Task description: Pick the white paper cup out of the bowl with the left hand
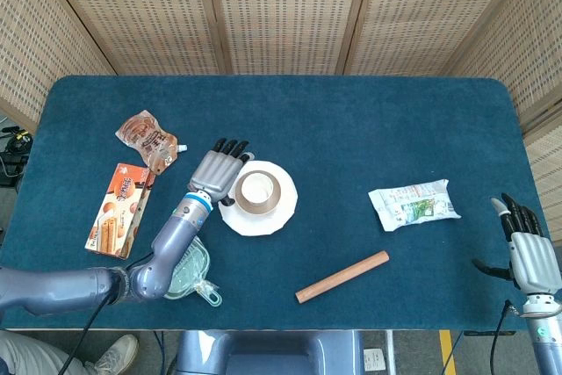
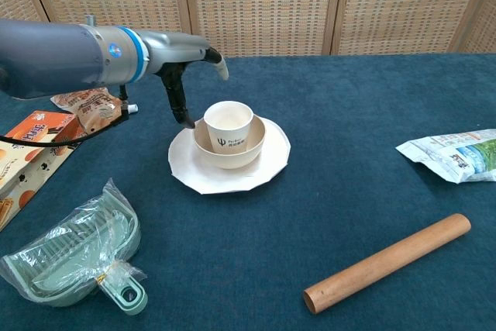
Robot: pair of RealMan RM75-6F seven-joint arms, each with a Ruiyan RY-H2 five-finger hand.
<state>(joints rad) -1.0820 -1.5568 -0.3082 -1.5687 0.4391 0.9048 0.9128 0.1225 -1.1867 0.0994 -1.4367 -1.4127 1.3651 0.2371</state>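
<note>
The white paper cup (image 1: pixel 255 187) (image 2: pixel 228 125) stands upright in a tan bowl (image 2: pixel 229 149) on a white plate (image 1: pixel 262 217) (image 2: pixel 201 174) at the table's middle. My left hand (image 1: pixel 219 169) (image 2: pixel 186 60) hovers just left of the cup with its fingers apart, holding nothing; its thumb hangs down beside the cup's left side. My right hand (image 1: pixel 525 248) is open by the table's right front corner, seen only in the head view.
A brown pouch (image 1: pixel 147 137) and an orange snack box (image 1: pixel 117 208) lie at the left. A green bagged scoop (image 2: pixel 74 249) lies front left under my left forearm. A wooden rod (image 2: pixel 387 261) lies front right, a white-green packet (image 2: pixel 453 153) at the right.
</note>
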